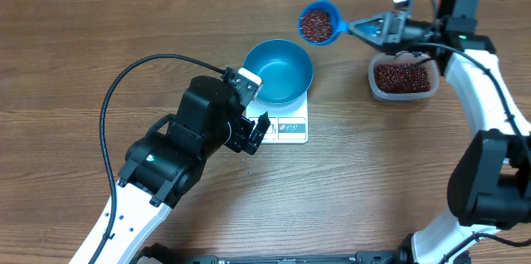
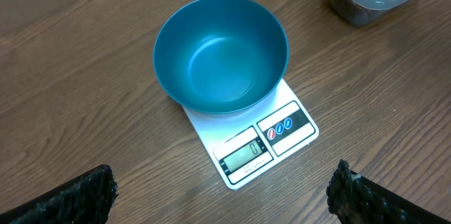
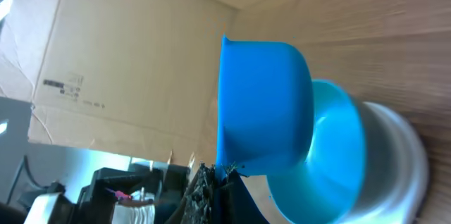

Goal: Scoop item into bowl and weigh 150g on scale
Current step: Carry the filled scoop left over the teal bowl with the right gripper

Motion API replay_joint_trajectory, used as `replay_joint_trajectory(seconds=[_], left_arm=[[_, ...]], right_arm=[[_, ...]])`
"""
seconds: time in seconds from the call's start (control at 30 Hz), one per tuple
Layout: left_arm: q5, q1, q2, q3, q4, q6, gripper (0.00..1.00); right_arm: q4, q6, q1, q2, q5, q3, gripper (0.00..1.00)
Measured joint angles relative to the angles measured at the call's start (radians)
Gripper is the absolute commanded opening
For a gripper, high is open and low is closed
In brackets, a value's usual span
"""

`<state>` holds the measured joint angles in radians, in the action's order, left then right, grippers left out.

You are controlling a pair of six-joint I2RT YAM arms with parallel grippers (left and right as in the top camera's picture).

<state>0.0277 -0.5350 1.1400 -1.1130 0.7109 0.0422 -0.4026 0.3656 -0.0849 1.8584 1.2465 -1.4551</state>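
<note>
Right gripper [image 1: 371,28] clamping handle of scoop [image 1: 317,23], beans [image 1: 315,22] filling it, bowl [image 1: 278,70] sitting on scale [image 1: 290,129] just past scoop, left gripper [image 2: 222,199] hanging wide open, facing scale.

We see empty blue bowl [image 1: 278,69] upright on white scale [image 1: 290,129], display reading zero; red-brown beans [image 1: 403,75] fill clear tub [image 1: 373,83] and scoop [image 1: 340,29].

The bowl [image 1: 278,69] sits on the scale [image 1: 288,129], and the tub [image 1: 403,97] of beans [image 1: 402,75] lies to its right.
</note>
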Motion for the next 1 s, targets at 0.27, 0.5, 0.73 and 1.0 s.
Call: replay_joint_trajectory(seconds=[0.27,0.5,0.73,1.0], left_arm=[[0.000,0.000,0.000,0.000,0.000,0.000,1.00],[0.000,0.000,0.000,0.000,0.000,0.000,1.00],[0.000,0.000,0.000,0.000,0.000,0.000,0.99],[0.000,0.000,0.000,0.000,0.000,0.000,1.00]], right_arm=[[0.001,0.027,0.126,0.000,-0.126,0.000,0.04],[-0.002,0.027,0.167,0.000,-0.180,0.000,0.04],[-0.034,0.018,0.193,0.000,-0.242,0.000,0.04],[-0.154,-0.045,0.232,0.000,-0.374,0.000,0.04]])
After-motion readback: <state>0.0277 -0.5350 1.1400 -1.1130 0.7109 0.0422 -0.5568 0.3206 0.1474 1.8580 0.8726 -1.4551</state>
